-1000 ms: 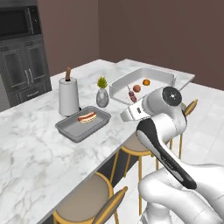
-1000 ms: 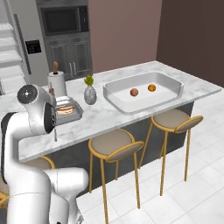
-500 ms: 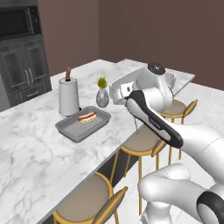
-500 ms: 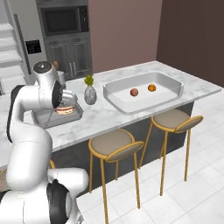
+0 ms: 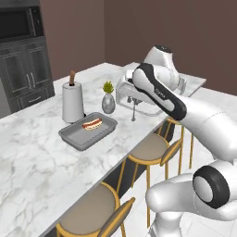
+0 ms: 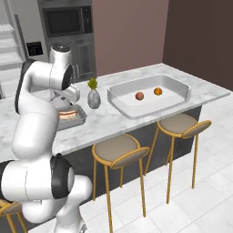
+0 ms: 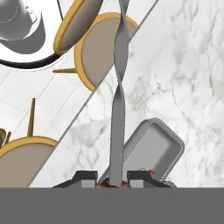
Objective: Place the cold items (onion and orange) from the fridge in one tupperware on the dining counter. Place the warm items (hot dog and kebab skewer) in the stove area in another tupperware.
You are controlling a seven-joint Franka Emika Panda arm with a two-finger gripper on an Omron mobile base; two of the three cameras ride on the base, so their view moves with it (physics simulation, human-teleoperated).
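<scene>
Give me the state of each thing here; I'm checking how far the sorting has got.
gripper: shut on the kebab skewer.
kebab skewer: held, not in a tupperware.
hot dog: lying in the grey tupperware.
grey tupperware: on the counter, no lid.
onion: in the white tupperware.
orange: same tupperware, apart from the onion.
white tupperware: on the counter, no lid.

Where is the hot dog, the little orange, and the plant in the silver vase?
hot dog [image 5: 92, 124]: left base view, middle of the bun, in the grey tray.
orange [image 6: 157, 91]: right base view, its round middle.
plant in silver vase [image 5: 109, 102]: left base view, vase body.
</scene>
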